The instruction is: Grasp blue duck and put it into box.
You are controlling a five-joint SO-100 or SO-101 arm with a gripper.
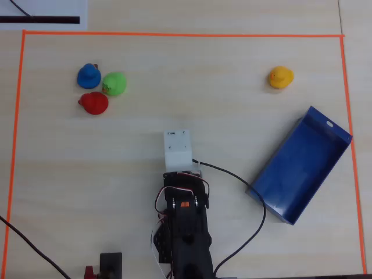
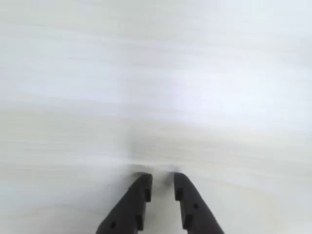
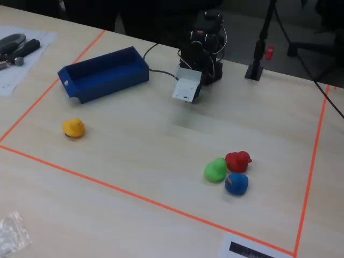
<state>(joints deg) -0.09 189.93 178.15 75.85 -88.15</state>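
**Crowded ducks make the pick risky**

Taking the overhead view from left to right, the blue duck (image 1: 88, 75) sits at the top left of a tight cluster, touching or nearly touching the green duck (image 1: 114, 83) on its right, with the red duck (image 1: 93, 103) just below. The arm (image 1: 185, 226) sits well to the right of the blue duck and lower in the picture, folded near its base. The yellow duck (image 1: 281, 77) stands alone much farther right, and the box (image 1: 301, 165) lies farther right again, empty, well apart from the blue duck.

In the wrist view the gripper (image 2: 162, 184) hangs over bare table (image 2: 156, 97) with its two fingers nearly together, only a narrow gap between them, and nothing held.

The main hazard is likely the crowding. With so little room beside the blue duck, a finger coming down on the green or red side could shove a neighbour, knock the blue duck away, or close on the wrong toy. The fingers must also spread before descending, or they will probably land on top of the duck. A rounded rubber body may squirt out of a shallow pinch during the long carry to the box.
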